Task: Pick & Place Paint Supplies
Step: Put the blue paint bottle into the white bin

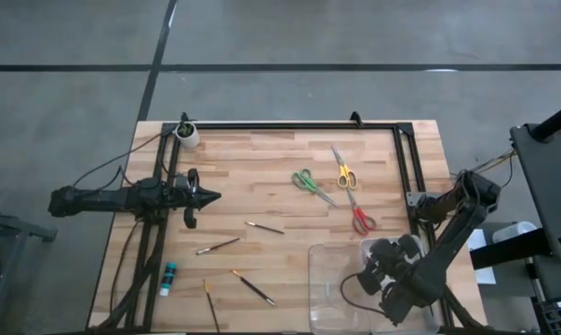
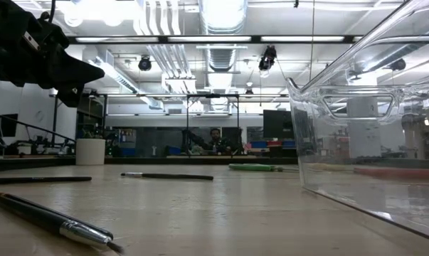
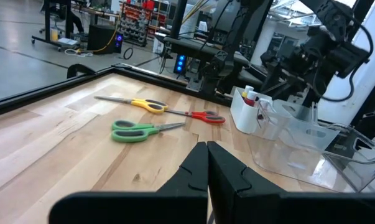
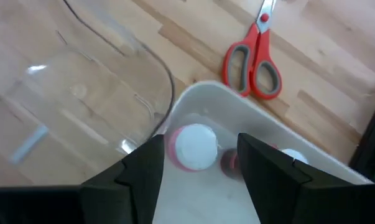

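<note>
My right gripper [image 4: 196, 171] is open over the white bin [image 4: 237, 118] at the clear tray's far end. Its fingers stand on either side of a pink bottle with a pale cap [image 4: 192, 147] that stands in the bin beside another capped bottle [image 4: 291, 157]. In the high view this gripper [image 1: 380, 270] hangs above the tray [image 1: 327, 298]. My left gripper [image 1: 206, 195] is shut and hovers off the table at the left [image 3: 207, 155]. Green scissors [image 1: 310, 183], yellow scissors [image 1: 343, 173], red scissors [image 1: 360, 220], several brushes [image 1: 264, 227] [image 1: 217, 247] [image 1: 253, 287] and a teal bottle [image 1: 168, 276] lie flat on the wood.
A small white cup [image 1: 187, 135] stands at the far left corner. A black frame rail [image 1: 289, 125] runs along the far edge and down both sides. The clear tray's wall [image 2: 356, 121] fills the near right. A person [image 2: 215, 139] sits beyond the table.
</note>
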`<state>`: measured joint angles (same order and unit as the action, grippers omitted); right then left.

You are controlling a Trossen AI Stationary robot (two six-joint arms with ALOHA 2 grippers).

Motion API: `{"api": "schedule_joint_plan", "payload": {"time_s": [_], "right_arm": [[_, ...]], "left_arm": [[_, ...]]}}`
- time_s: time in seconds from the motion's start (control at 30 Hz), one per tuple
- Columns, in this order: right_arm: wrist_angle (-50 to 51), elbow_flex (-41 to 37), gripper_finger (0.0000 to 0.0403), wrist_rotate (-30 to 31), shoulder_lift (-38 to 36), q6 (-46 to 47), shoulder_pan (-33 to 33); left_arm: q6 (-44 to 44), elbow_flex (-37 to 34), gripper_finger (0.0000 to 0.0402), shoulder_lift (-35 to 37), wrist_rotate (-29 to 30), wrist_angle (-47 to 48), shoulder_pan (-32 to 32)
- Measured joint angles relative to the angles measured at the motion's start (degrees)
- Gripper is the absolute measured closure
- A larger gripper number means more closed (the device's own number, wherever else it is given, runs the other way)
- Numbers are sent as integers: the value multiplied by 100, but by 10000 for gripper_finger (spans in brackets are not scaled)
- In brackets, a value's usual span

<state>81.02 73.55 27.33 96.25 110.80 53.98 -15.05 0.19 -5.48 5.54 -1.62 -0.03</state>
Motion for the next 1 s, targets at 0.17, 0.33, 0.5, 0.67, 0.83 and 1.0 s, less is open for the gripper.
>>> {"api": "schedule_joint_plan", "payload": {"time_s": [0.17,0.33,0.5,0.67,0.83,1.0], "right_arm": [[458,385,202,151,-107,-267,-136],[907,767,202,407,-141,-867,-365],[893,994,202,594,-234,-1806,-682],[699,1032,202,713,-430,-2962,-1094],[349,1022,202,1249,-680,-3982,-1473],[-264,1014,202,1334,-852,-5334,-1914]], "left_arm": [[0,-2,401,0,-2,2,-2],[0,-2,401,0,0,-1,-2],[0,0,401,0,0,1,-2],[0,-1,401,0,-1,0,-2],[0,-1,401,0,0,-1,0],[0,0,401,0,-1,-1,-1]]}}
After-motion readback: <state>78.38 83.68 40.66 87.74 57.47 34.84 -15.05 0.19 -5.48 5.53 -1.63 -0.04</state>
